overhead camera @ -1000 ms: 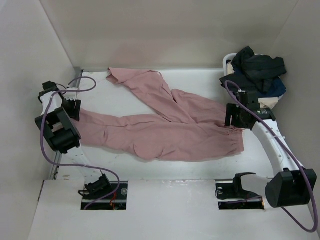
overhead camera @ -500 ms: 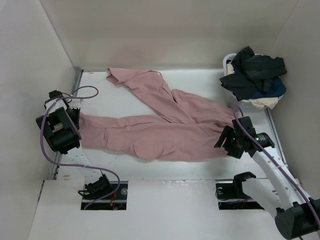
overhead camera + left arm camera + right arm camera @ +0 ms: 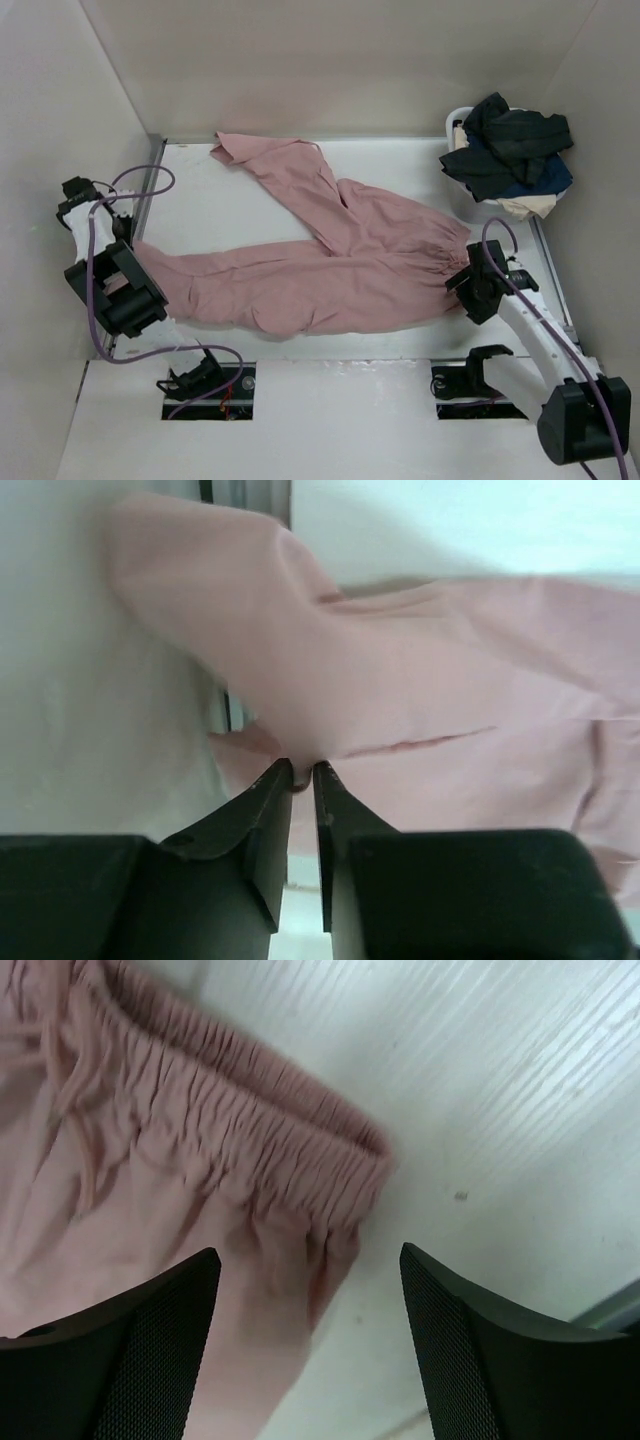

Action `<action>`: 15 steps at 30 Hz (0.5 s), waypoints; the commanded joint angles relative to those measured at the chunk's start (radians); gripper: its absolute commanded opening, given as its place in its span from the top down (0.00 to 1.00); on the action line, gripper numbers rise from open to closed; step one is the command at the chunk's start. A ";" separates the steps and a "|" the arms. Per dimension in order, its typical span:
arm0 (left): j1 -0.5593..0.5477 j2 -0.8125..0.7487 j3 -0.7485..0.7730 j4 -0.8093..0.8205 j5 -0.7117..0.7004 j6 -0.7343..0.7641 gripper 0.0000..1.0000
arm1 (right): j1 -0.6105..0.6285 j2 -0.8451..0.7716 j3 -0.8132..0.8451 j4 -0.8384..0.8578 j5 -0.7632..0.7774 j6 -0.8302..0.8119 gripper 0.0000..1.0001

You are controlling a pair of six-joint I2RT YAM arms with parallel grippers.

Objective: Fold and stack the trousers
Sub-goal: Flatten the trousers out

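trousers: dusty-pink, spread across the middle of the table; waist toward the right edge, legs splayed in a V toward the left.
far leg: laid diagonally toward the far edge, cuff crumpled near the far-left corner.
near leg: stretched along the table toward the left edge; its end is drawn up to the left gripper.
left gripper: at the left edge. In the wrist view the fingers are closed to a thin slit, and a fold of pink cloth from the near leg is pinched at the tips.
right gripper: near the right edge, at the near corner of the waist. Fingers are spread wide and nothing is gripped.
right fingers: one is seen over pink cloth, the other over bare table.
waistband: gathered elastic, lying flat; its corner sits between the open fingers.
basket: white, at the far-right corner.
black and navy garments: heaped over the basket.
cream cloth: seen under the heap on its near side.
cables: purple, looped along both arms.
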 commanded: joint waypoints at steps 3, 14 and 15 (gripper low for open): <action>-0.015 0.035 0.087 0.015 0.065 -0.036 0.76 | -0.037 0.062 -0.071 0.173 0.063 0.010 0.29; 0.001 0.261 0.185 0.008 0.049 -0.067 0.54 | -0.031 0.143 -0.041 0.261 0.089 -0.010 0.38; 0.001 0.291 0.198 -0.018 0.053 -0.061 0.54 | -0.011 0.170 -0.031 0.273 0.080 0.003 0.37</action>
